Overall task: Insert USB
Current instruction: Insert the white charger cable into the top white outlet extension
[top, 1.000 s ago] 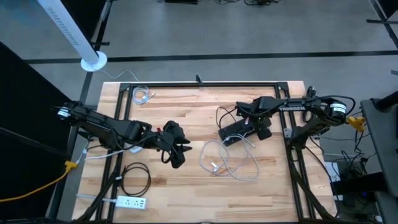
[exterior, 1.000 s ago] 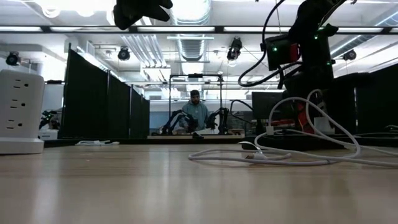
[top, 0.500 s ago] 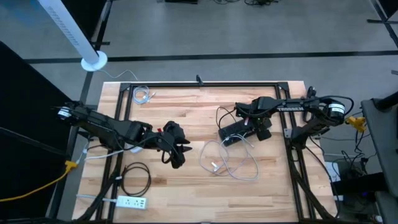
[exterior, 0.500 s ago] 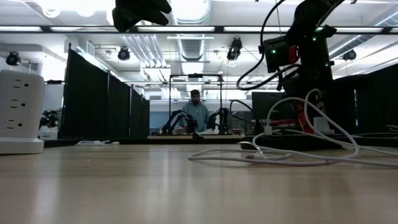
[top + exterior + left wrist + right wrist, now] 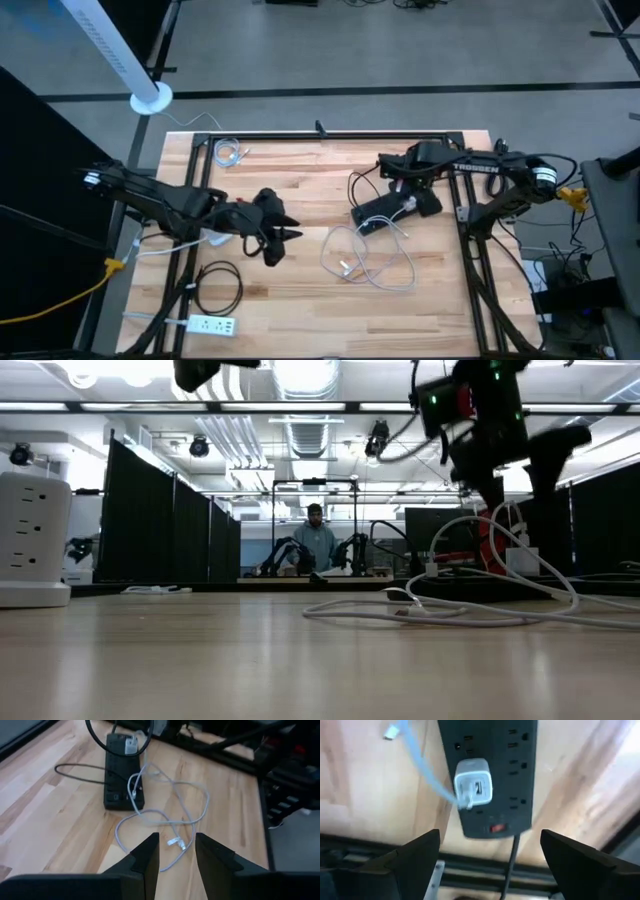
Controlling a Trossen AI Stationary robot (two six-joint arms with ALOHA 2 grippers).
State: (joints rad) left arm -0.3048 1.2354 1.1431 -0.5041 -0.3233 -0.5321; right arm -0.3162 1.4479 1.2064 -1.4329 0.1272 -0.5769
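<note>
Through the right wrist view, the right gripper [image 5: 487, 865] has its jaws spread wide and empty, and just ahead of them lies the black power strip [image 5: 490, 775] with a white charger [image 5: 474, 787] plugged into it and a pale cable [image 5: 422, 767] running off — its loose connector [image 5: 391, 732] lies on the wood beyond. No other view shows the charger this plainly.

In the left wrist view the left gripper [image 5: 177, 851] holds its jaws slightly apart with nothing between them; just past them on the tabletop [image 5: 60, 815] lies the white USB plug [image 5: 174, 841] at the end of the looping cable, and farther off the strip.

The high view alone shows the two grippers well apart, the left gripper [image 5: 283, 236] to one side of the cable loops [image 5: 365, 262].

The low view cuts both arms off at the top edge; a seated person [image 5: 315, 540] shows far behind the tabletop.
</note>
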